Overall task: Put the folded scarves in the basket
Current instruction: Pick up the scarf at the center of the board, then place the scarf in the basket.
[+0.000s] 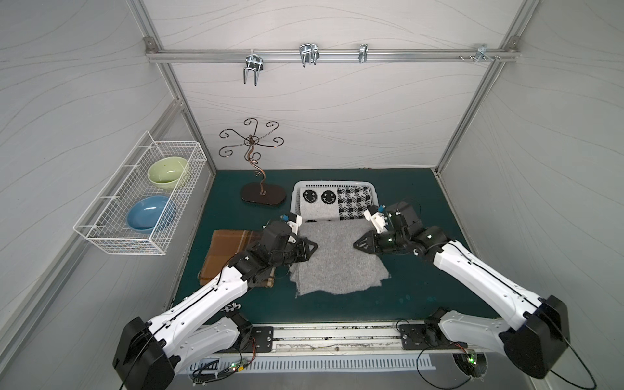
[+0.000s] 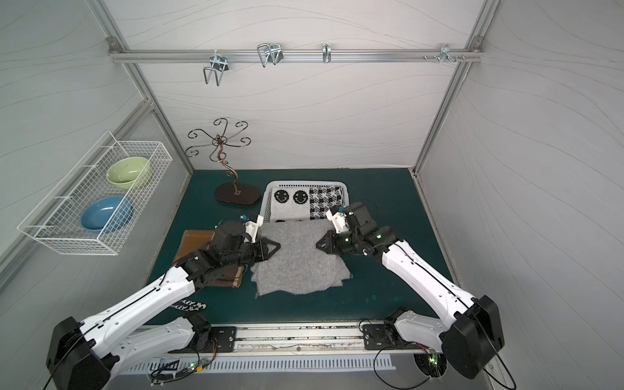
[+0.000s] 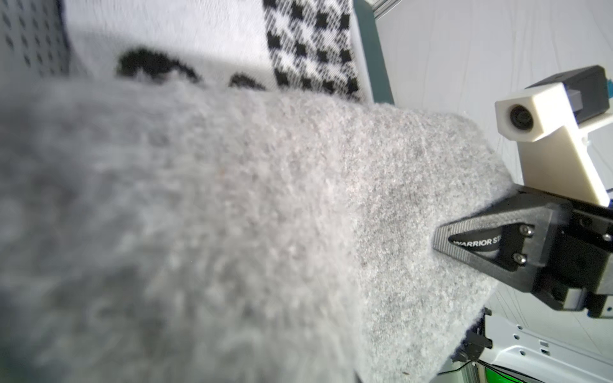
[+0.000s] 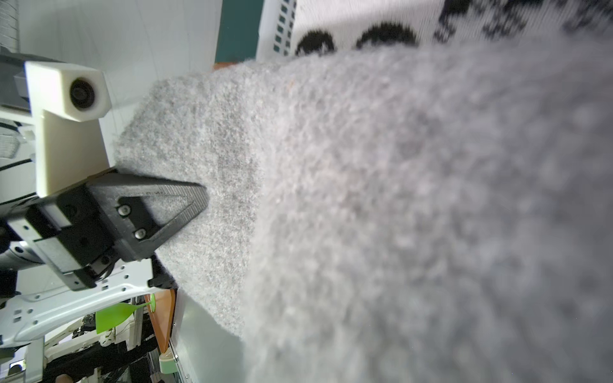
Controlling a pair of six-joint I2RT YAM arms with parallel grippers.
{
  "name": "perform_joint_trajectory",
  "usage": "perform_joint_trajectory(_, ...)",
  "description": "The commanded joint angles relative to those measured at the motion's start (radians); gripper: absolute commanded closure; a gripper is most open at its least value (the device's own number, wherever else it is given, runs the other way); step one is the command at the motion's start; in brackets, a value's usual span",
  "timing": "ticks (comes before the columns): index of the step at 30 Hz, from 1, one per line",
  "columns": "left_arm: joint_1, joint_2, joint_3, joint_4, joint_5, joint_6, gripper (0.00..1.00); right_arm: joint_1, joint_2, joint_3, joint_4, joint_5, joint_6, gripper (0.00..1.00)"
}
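Near basket (image 1: 329,182), left gripper (image 1: 314,248), right gripper (image 1: 356,243) clamping scarf (image 1: 337,261)

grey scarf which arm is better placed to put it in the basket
Neither alone: left claw and right claw are shut on opposite edges of the grey scarf, equally near the basket; probably both together.

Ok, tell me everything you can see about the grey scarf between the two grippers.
The grey scarf is a fuzzy, felt-like cloth folded into a rough rectangle of several layers, with uneven near edges. The left gripper and right gripper are shut on its opposite side edges. Its far edge overlaps the near rim of the white basket and hides part of the black-and-white cloth inside. Its near end reaches over the green mat.
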Motion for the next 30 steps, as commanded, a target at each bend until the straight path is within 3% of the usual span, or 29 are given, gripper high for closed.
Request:
perform_joint_trajectory(1, 0.054, 0.114, 0.187, -0.03, 0.033, 0.09, 1.0, -0.083, 0.082, 0.149, -0.102, -0.045, -0.087, 1.0)
perform_joint_trajectory(7, 0.111, 0.381, 0.513, -0.156, -0.027, 0.222, 1.0, -0.178, 0.321, 0.422, -0.159, -0.064, -0.154, 1.0)
perform_joint_trajectory(11, 0.182, 0.55, 0.644, -0.145, 0.016, 0.245, 1.0, -0.228, 0.482, 0.544, -0.164, -0.069, -0.175, 1.0)
perform_joint_trajectory(19, 0.251, 0.806, 0.768, -0.093, 0.048, 0.263, 1.0, -0.267, 0.798, 0.778, -0.189, -0.034, -0.224, 1.0)
perform_joint_trajectory(25, 0.268, 0.906, 0.769, -0.031, 0.085, 0.24, 1.0, -0.273, 0.904, 0.843, -0.23, 0.016, -0.261, 0.99)
perform_joint_trajectory(28, 0.274, 0.929, 0.777, -0.031, 0.074, 0.234, 0.87, -0.275, 0.914, 0.828, -0.219, 0.029, -0.271, 0.88)
perform_joint_trajectory(30, 0.275, 0.934, 0.779, -0.037, 0.064, 0.24, 0.72, -0.276, 0.915, 0.825, -0.221, 0.035, -0.277, 0.76)
